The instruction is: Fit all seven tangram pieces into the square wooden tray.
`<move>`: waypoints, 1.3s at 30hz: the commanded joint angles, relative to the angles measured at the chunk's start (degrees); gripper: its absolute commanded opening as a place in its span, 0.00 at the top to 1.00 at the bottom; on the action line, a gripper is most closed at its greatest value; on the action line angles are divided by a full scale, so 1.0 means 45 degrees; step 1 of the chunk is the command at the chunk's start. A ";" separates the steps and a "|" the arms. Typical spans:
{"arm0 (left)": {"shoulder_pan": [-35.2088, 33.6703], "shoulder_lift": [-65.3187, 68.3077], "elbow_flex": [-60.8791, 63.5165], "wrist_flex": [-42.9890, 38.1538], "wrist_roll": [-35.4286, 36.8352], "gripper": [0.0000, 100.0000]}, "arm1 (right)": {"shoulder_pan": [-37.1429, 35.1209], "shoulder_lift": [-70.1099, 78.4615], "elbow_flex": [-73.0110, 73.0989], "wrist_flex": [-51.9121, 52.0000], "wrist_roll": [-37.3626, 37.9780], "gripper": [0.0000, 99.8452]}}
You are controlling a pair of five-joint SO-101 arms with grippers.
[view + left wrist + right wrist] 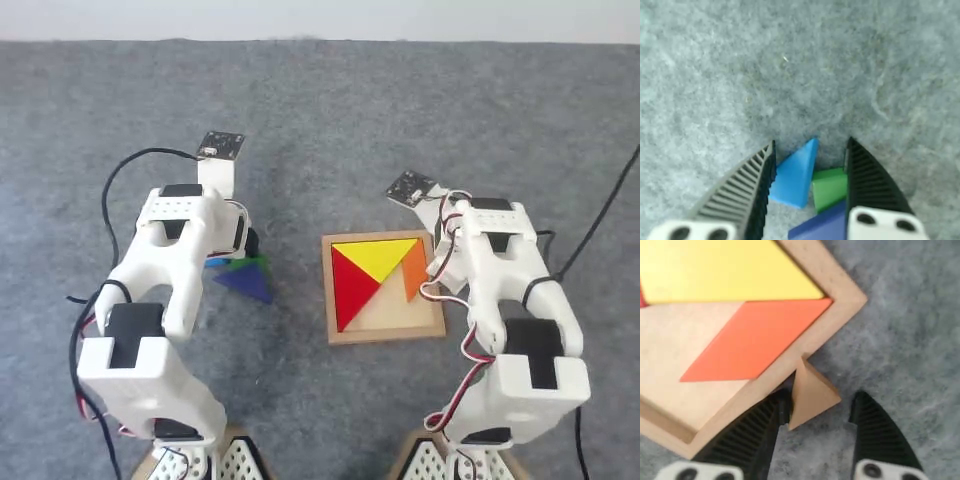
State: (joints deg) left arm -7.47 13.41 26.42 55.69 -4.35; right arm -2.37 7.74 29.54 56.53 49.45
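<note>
Felt [300,130] in grey underlies the wooden tray [390,334].

Grey felt table cover [320,110], pale wall [320,18]

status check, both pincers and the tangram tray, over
Left pincer open, straddling light blue triangle, green piece crowding it. Right pincer open around tan triangle outside tray rim. Red piece, yellow piece, orange piece in tray.

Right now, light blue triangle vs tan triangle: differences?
Light blue triangle lies beside the green piece, well away from the wooden tray; tan triangle sits against its outer rim. Blue is bright, tan wood-coloured. Shared: both outside the tray, between open fingers of left gripper and right gripper.
</note>
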 commanded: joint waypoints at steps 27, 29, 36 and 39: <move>0.0000 -0.0508 0.0010 -0.0234 -0.0137 0.79 | -0.2452 -0.4405 -0.0860 0.1670 0.0625 0.87; 0.0000 -0.0508 0.0010 -0.0215 -0.0137 0.79 | -0.3057 -0.4386 -0.0840 0.1690 0.1758 0.87; -0.0020 -0.0508 0.0010 -0.0215 -0.0137 0.79 | -0.4757 -0.4386 -0.0840 0.2295 0.8244 0.87; -0.0020 -0.0508 0.0010 -0.0195 -0.0137 0.79 | -0.5206 -0.4386 -0.0821 0.2315 1.0882 0.87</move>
State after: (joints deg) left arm -7.47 13.41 26.42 55.69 -4.35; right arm -23.12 -8.79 28.22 66.37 82.24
